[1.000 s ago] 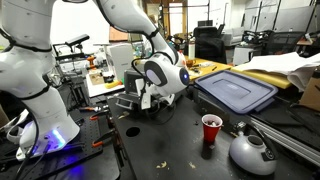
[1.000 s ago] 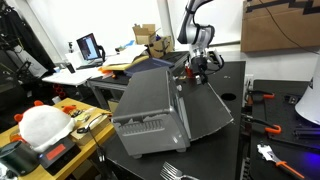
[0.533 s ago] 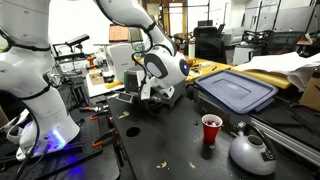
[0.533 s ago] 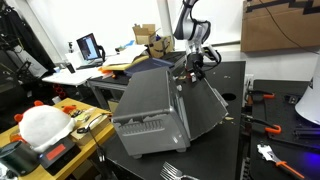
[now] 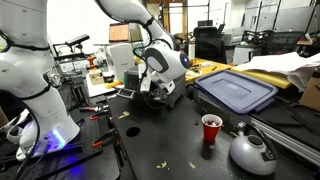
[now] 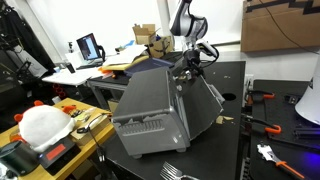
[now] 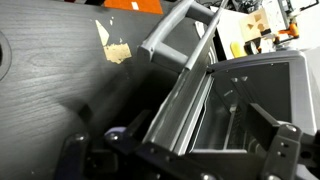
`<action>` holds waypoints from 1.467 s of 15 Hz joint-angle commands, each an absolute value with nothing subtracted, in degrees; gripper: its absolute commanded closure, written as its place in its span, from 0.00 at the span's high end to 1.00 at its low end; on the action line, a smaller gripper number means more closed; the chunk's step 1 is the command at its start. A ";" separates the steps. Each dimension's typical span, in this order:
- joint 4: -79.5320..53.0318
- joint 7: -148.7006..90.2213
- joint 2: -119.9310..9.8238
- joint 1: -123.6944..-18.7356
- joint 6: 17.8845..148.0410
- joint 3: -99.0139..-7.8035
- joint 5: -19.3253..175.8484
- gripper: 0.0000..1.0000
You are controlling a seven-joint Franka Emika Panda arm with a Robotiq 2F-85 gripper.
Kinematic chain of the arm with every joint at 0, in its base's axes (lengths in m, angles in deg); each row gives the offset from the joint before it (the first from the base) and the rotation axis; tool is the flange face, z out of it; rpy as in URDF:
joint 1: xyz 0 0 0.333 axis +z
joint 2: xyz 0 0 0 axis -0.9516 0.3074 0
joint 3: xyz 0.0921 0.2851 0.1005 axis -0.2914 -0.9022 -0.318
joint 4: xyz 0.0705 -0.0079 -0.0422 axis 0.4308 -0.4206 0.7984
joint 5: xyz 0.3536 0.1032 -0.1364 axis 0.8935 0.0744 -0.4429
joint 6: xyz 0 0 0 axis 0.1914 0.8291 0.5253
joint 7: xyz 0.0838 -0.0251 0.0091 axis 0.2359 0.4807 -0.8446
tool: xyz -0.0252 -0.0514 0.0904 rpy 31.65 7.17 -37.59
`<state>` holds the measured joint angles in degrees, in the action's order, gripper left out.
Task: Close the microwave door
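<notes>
The silver-grey microwave [image 6: 150, 105] stands on the black table, seen from the side in an exterior view. Its drop-down door [image 6: 206, 98] is hinged at the bottom and stands steeply tilted, partly raised toward the oven front. My gripper [image 6: 190, 68] is at the door's top edge. In an exterior view the gripper [image 5: 150, 92] is up at the door's top edge, and the arm hides most of the oven. In the wrist view the door frame [image 7: 185, 85] and its handle [image 7: 185, 20] run between my spread fingers [image 7: 180, 152], with the oven cavity [image 7: 245, 110] to the right.
A red cup [image 5: 211, 128], a grey kettle [image 5: 252, 150] and a large blue-grey bin lid [image 5: 235, 90] sit on the table. Hand tools [image 6: 270, 100] lie past the door. A white bag [image 6: 42, 125] lies on the side bench. A tape scrap [image 7: 112, 45] sticks to the tabletop.
The door has swung up from a low slant to a steep tilt. My gripper has moved up and toward the oven with the door's top edge.
</notes>
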<state>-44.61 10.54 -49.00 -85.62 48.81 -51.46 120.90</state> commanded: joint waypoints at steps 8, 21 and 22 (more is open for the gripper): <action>-43.36 -0.92 -51.53 -84.03 46.65 -52.91 121.78 1.00; -39.88 -7.12 -50.69 -82.35 45.77 -54.14 125.73 1.00; -39.85 -6.85 -50.66 -82.19 45.64 -54.17 126.23 1.00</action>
